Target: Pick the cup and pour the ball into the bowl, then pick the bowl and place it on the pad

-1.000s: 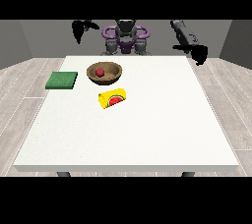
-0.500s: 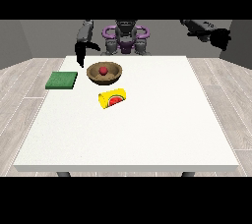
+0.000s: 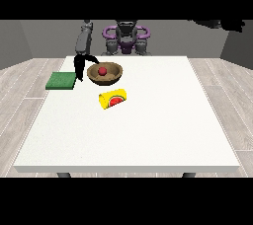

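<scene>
The ball (image 3: 102, 71) lies in the bowl (image 3: 117, 74), which stands on the table (image 3: 148, 130) just right of the green pad (image 3: 61, 80). The yellow cup (image 3: 112, 98) lies on its side in front of the bowl. The hand at the view's left (image 3: 80, 66) hangs between pad and bowl, close to the bowl's rim; whether its fingers are closed I cannot tell. The hand at the view's right (image 3: 232, 23) is raised well off the table, its fingers unclear.
</scene>
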